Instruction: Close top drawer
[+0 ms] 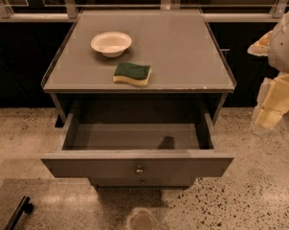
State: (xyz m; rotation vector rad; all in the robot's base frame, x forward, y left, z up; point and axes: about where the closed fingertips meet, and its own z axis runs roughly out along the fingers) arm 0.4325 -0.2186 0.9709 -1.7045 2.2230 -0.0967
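Observation:
The top drawer (pixel 137 166) of the grey cabinet is pulled far out toward me. Its wide flat front carries a small round metal knob (pixel 139 169) at centre. The deep tray inside (pixel 130 135) holds nothing; only a dark shadow lies on its floor. My gripper (pixel 268 115), pale cream, hangs at the right edge of the view. It is beside the cabinet's right side, above the floor, well apart from the drawer and its knob.
On the cabinet top (pixel 183 51) sit a white bowl (pixel 111 43) and a green-and-yellow sponge (pixel 132 74). A lower drawer's knob (pixel 142 180) peeks out under the open front. A dark handle (pixel 20 212) lies at the bottom left on the speckled floor. Dark counters run behind.

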